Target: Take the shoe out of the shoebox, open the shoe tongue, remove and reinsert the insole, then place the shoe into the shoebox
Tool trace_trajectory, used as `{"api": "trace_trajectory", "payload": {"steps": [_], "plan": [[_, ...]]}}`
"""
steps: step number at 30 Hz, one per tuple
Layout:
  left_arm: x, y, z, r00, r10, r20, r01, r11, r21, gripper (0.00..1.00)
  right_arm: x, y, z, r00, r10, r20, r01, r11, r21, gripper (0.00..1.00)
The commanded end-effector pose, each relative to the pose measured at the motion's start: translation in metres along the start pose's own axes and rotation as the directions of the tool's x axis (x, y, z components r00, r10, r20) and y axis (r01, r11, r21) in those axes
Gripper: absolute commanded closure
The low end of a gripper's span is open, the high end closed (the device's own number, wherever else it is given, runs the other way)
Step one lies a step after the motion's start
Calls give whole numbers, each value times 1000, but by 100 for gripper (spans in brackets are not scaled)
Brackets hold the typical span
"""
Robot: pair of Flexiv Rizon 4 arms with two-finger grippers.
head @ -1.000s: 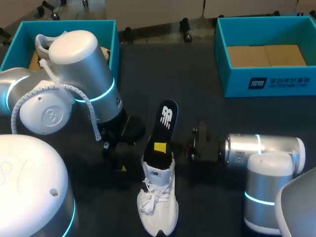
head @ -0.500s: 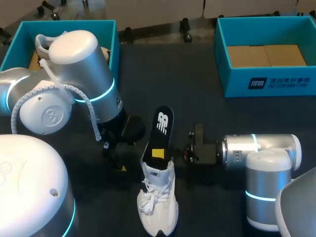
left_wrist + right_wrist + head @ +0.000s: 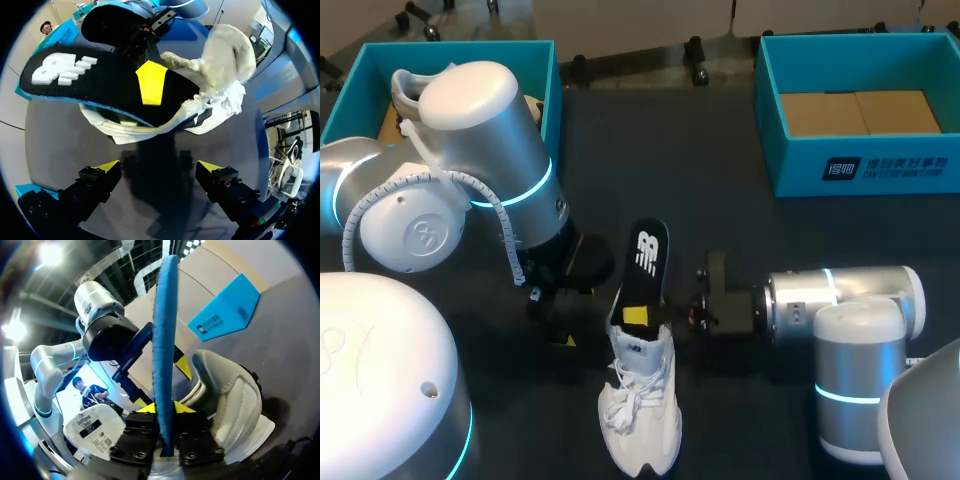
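A white shoe [image 3: 640,412] lies on the dark table with its toe toward the near edge. A black insole [image 3: 647,262] with a white logo sticks up out of its opening, front end inside the shoe. My right gripper [image 3: 638,318] comes in from the right and is shut on the insole just above the shoe's collar. In the right wrist view the insole's blue edge [image 3: 164,330] rises from between the right gripper's [image 3: 164,410] yellow tips. My left gripper [image 3: 555,318] stands open beside the shoe. In the left wrist view that gripper [image 3: 159,167] faces the shoe [image 3: 215,75] and insole [image 3: 90,80].
A teal shoebox [image 3: 545,90] at the back left holds another white shoe [image 3: 408,88], partly hidden by my left arm. A second teal box [image 3: 860,172] with a cardboard floor stands at the back right. The table is dark and bare between them.
My right gripper has moved left and nearer with the insole, which now sits lower and deeper in the shoe. The left arm has stayed still.
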State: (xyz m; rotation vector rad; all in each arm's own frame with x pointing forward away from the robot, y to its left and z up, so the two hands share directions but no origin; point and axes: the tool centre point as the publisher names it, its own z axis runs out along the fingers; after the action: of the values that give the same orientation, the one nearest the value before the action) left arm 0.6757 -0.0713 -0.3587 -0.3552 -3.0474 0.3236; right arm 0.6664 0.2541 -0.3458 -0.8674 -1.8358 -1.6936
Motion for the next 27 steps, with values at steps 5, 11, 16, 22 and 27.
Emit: {"api": "trace_trajectory", "payload": {"steps": [5,11,16,22,27], "plan": [[0,0,1,1000,1,1,-1,1000,-1,0,10,8,2,999,-39,39,39,999,-9,85],[0,0,1,1000,1,1,-1,1000,-1,0,10,12,1,997,-64,52,66,997,-41,85],[0,0,1,1000,1,1,-1,1000,-1,0,10,13,-2,994,-93,61,97,992,-80,76],[0,0,1,1000,1,1,-1,1000,-1,0,11,14,-5,991,-114,74,123,985,-119,80],[0,0,1,1000,1,1,-1,1000,-1,0,11,16,-7,987,-134,88,146,979,-141,78]]}}
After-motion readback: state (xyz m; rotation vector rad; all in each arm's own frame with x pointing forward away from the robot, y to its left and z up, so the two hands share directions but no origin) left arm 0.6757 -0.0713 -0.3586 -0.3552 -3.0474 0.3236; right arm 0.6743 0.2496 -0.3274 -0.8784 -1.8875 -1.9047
